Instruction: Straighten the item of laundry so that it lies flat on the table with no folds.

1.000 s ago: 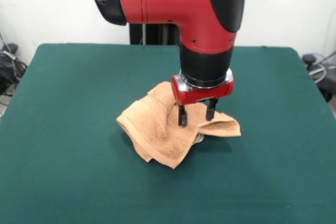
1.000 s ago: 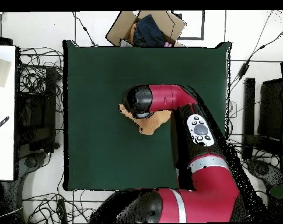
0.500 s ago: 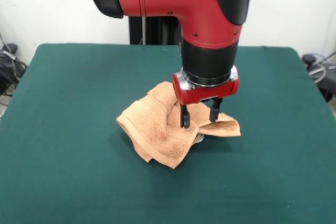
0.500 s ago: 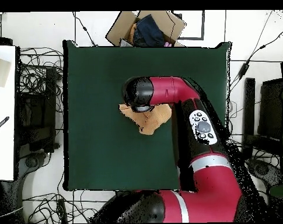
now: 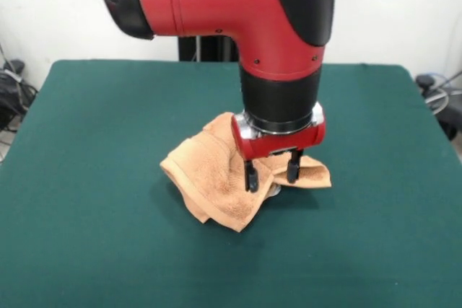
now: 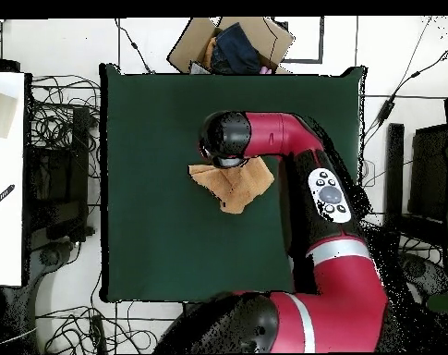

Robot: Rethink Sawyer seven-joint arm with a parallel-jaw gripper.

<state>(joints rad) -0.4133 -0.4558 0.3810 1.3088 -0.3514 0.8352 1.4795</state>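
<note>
The item of laundry [image 5: 216, 178] is a peach-orange towel lying crumpled and folded over itself in the middle of the table [image 5: 94, 142]. One corner sticks out to the right, and a thick doubled fold points toward the front. My gripper [image 5: 271, 173] stands upright over the towel's right part. It is open, with one fingertip [image 5: 250, 178] down against the terry and the other over the flap that sticks out. In the overhead view the arm's head hides the gripper, and the towel [image 6: 235, 187] shows just below it on the green table [image 6: 153, 139].
A cardboard box [image 6: 232, 44] holding dark cloth sits past the table's top edge in the overhead view. Cables [image 6: 56, 120] lie around the table's sides, and a white surface [image 6: 4, 176] stands at the left. Green cloth surrounds the towel on every side.
The gripper has risen a little and shifted slightly toward the front edge, staying open. The towel's shape is almost unchanged.
</note>
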